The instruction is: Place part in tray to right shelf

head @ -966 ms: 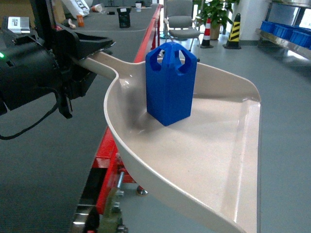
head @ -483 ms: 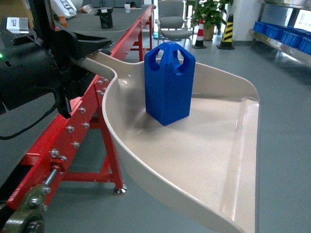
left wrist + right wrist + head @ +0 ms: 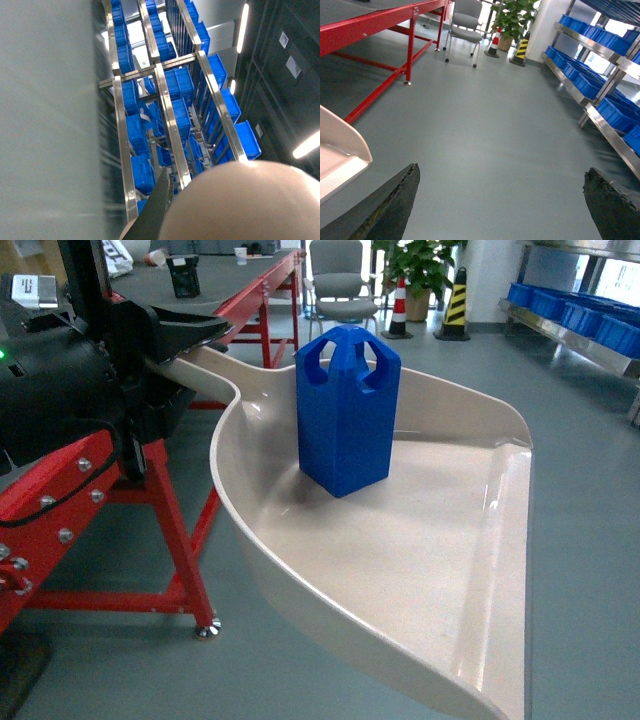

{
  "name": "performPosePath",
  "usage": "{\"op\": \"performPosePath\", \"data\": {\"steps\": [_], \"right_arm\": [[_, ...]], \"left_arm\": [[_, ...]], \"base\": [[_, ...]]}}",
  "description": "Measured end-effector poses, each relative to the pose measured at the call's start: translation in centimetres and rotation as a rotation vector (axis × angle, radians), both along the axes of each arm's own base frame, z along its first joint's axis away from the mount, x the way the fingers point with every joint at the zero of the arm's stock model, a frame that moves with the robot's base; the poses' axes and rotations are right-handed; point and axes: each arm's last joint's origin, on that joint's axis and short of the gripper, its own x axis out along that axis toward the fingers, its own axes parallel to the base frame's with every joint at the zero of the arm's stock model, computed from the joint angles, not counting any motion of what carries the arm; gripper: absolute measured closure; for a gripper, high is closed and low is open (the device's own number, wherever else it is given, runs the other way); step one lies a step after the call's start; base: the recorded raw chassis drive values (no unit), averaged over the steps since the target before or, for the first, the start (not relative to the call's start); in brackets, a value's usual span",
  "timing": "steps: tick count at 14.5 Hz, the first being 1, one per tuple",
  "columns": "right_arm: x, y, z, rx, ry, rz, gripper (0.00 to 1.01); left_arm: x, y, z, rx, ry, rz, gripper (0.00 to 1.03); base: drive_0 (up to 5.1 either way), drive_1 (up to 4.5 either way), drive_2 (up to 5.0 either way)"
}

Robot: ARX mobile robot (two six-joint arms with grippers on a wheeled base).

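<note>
the left claw (image 3: 175,345) pinched the tray (image 3: 420,540) by its handle; the right claw (image 3: 500,205) was spread; the part (image 3: 347,410) looked light, stiff and easy to tip

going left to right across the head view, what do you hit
left gripper clamped on the tray's handle → red table frame → blue part standing in the tray → steel shelf with blue crates

No legible text, brand, or number in any view. White label on the black arm housing (image 3: 38,290), at 10 o'clock in head view, carries print too small to read.
</note>
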Motion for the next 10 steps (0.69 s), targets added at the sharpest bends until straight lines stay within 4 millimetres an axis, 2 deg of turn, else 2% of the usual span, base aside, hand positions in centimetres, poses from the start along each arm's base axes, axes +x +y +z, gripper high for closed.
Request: {"op": "performPosePath", "data": {"steps": [10], "right_arm": [[0.01,-0.01,0.05,0.000,-0.004,0.000,0.03]], "left_arm": [[0.00,0.00,0.00,0.000,0.000,0.000,0.90]], "base": [[5.1,-2.37,-2.4]]}}
